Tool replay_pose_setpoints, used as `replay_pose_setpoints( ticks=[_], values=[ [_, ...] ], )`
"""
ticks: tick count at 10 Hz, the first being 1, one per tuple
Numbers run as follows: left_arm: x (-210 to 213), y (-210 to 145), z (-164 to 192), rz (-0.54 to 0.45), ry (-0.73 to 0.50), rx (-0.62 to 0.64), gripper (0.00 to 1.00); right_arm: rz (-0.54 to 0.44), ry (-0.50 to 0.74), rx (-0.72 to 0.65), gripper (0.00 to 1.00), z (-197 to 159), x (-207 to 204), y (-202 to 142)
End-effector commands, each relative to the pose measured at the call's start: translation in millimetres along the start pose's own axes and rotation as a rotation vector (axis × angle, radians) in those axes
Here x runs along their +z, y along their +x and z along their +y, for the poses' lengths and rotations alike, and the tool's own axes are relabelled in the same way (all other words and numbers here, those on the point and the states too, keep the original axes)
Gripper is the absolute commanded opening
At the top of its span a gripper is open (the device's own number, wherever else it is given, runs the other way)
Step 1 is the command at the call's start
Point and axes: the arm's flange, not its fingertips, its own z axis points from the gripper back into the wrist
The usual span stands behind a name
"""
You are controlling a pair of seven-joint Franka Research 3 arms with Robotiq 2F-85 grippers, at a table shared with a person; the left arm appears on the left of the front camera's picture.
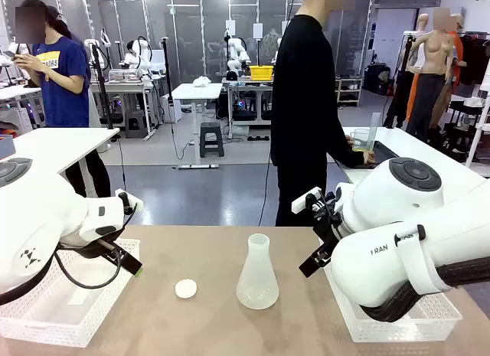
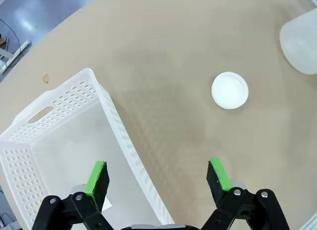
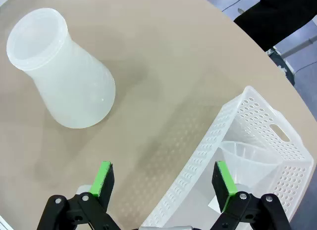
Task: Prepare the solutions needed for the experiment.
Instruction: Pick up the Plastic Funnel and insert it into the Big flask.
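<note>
Desk [image 1: 214, 256] is flanked by two white baskets, left basket [image 1: 46, 325] and right basket [image 1: 413, 321], with an arm parked over each.

Conical flask [image 1: 257, 275] is stood upright mid-desk, long axis vertical, mouth up; no liquid can be made out in it. It is set between the arms, nearer the right one.

Right pincer [image 3: 163, 175] is held wide open with nothing gripped, astride the right basket's rim. The flask lies ahead of it and off to one side, apart from both fingers. A funnel [image 3: 250, 158] is seen in that basket.

Left pincer [image 2: 158, 173] is also held wide open and empty over the left basket's edge, with a white cap [image 2: 229, 90] on the desk ahead.

The solutions [image 1: 360, 141] are judged to be the pale yellow-green liquid in a small vessel by the person's hand [image 1: 370, 158] on the far table. That is well apart from both pincers and on the right arm's side. Too small to confirm.
</note>
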Motion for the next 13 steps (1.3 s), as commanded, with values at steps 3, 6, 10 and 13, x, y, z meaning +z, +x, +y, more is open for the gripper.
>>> replay_pose_setpoints(
  ticks=[3,6,10,13],
  values=[
    [0.0,0.0,-0.1,0.000,0.000,0.000,1.00,0.000,0.000,0.000,1.00,0.0,0.0,0.0],
    [0.0,0.0,-0.1,0.000,0.000,0.000,1.00,0.000,0.000,0.000,1.00,0.0,0.0,0.0],
    [0.0,0.0,-0.1,0.000,0.000,0.000,1.00,0.000,0.000,0.000,1.00,0.0,0.0,0.0],
    [0.0,0.0,-0.1,0.000,0.000,0.000,1.00,0.000,0.000,0.000,1.00,0.0,0.0,0.0]
  ],
)
